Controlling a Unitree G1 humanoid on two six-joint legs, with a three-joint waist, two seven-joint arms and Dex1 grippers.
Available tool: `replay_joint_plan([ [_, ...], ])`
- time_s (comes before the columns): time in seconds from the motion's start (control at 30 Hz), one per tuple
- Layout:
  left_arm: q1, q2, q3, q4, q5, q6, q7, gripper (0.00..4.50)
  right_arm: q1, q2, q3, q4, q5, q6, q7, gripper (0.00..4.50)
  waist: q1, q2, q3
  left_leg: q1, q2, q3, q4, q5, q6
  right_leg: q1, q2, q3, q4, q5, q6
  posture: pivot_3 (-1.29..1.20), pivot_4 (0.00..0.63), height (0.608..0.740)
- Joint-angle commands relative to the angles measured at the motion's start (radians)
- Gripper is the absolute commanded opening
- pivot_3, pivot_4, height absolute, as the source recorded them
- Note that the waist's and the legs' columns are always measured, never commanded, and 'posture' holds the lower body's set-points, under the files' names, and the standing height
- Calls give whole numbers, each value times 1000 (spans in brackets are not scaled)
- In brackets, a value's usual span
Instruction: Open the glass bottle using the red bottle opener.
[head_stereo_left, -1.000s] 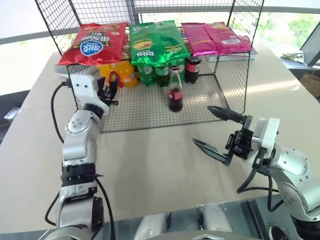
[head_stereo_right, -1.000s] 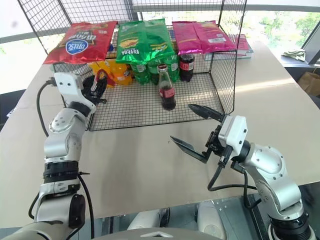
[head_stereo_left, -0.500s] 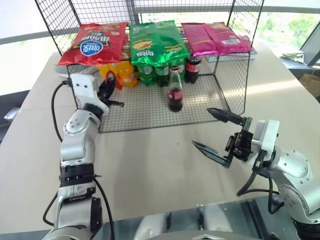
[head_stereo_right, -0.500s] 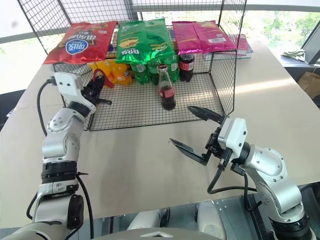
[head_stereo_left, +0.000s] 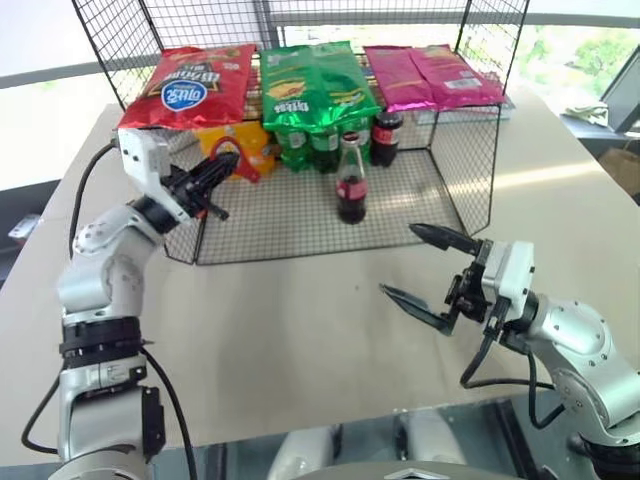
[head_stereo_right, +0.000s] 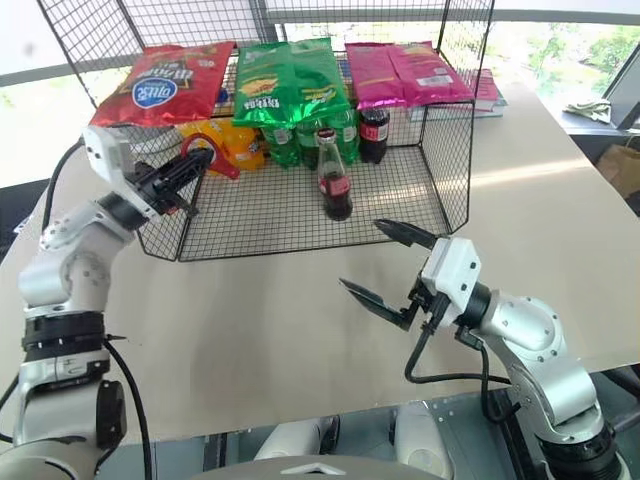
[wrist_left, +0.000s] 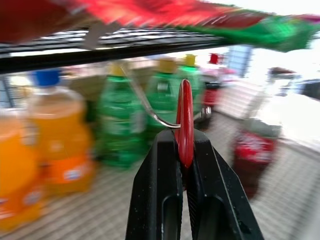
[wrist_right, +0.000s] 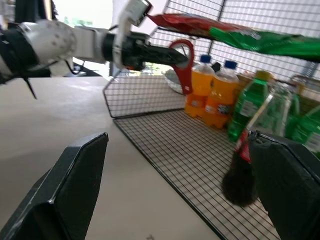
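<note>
The bottle (head_stereo_left: 350, 182) is small, of clear glass, with a slim neck, dark cola in its lower body and a red label band round the middle. It stands upright on the wire floor of the rack (head_stereo_left: 300, 215), near the middle and toward the front, just in front of the green bottles (head_stereo_left: 308, 142).

The opener (head_stereo_left: 228, 160) is flat, glossy red, with a rounded loop head; seen edge-on from the left wrist it is a thin red blade (wrist_left: 185, 122). The left gripper (head_stereo_left: 212, 175) is clamped on its loop, black fingers pressed flat against both sides, the narrower end sticking out past the fingertips. It is held in the air at the rack's left front corner, beside the orange bottles (head_stereo_left: 245, 145) and well apart from the cola bottle.

The right gripper (head_stereo_left: 428, 268) hangs over the bare table (head_stereo_left: 290, 330) in front of the rack, its two pointed black fingers spread wide with nothing between them.

The rack is thin black wire mesh. On its top shelf lie three crinkled foil snack bags: red (head_stereo_left: 185, 85), green (head_stereo_left: 315, 85) and pink (head_stereo_left: 430, 75). Below stand the plastic orange and green bottles and a dark, red-capped one (head_stereo_left: 386, 135). The table is smooth, matte beige
</note>
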Motion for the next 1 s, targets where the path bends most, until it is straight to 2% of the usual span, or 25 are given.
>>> replay_joint_plan([
  [0.03,-2,38,48,3,-83,99,-51,38,-16,-10,-5,-40,-8,68,-48,4500,-3,0,0,0,0,0,0,0,0,0,0,0,0,0,0,0,150,740],
  [0.13,1,45,58,0,-113,152,-60,38,-36,-49,14,-91,-73,180,-113,4500,-2,0,0,0,0,0,0,0,0,0,0,0,0,0,0,0,150,740],
  [0.2,-7,45,77,-5,-165,224,-57,38,-65,-56,15,-102,-11,261,-109,4500,-2,0,0,0,0,0,0,0,0,0,0,0,0,0,0,0,150,740],
  [0.27,-1,46,105,-43,-264,353,-44,38,-132,-41,5,-90,98,355,-94,4500,-2,0,0,0,0,0,0,0,0,0,0,0,0,0,0,0,150,740],
  [0.37,37,25,153,-129,-474,570,8,38,-274,43,-17,-10,293,527,-134,4500,-16,-1,1,0,0,0,0,0,0,0,0,1,1,0,0,0,150,740],
  [0.43,69,1,171,-187,-577,645,52,38,-356,93,-23,49,422,635,-149,4500,-23,-1,1,0,0,0,1,0,0,0,0,1,1,0,0,0,150,740],
  [0.57,133,-19,147,-310,-660,690,85,38,-481,179,-48,163,568,752,-202,4500,-26,-1,0,0,0,-1,0,0,0,0,0,1,0,0,0,0,150,740],
  [0.73,159,-48,124,-412,-773,706,151,38,-546,208,-60,244,670,832,-207,4500,-25,-1,0,-1,0,-1,0,0,0,0,-1,0,0,0,0,0,150,740],
  [0.87,168,-61,96,-462,-804,689,188,0,-545,207,-23,236,691,864,-181,3453,-27,-1,0,0,0,0,0,0,0,0,-1,1,0,0,0,0,150,740],
  [0.9,170,-65,90,-473,-808,683,197,0,-541,210,-17,230,697,869,-179,2987,-27,-1,0,0,0,0,0,0,0,-1,-1,1,0,0,0,0,150,740],
  [1.0,168,-66,78,-483,-827,672,213,0,-541,238,-29,245,742,886,-203,2987,-28,-1,0,0,0,0,0,0,0,-1,-1,1,0,0,0,0,150,740],
])
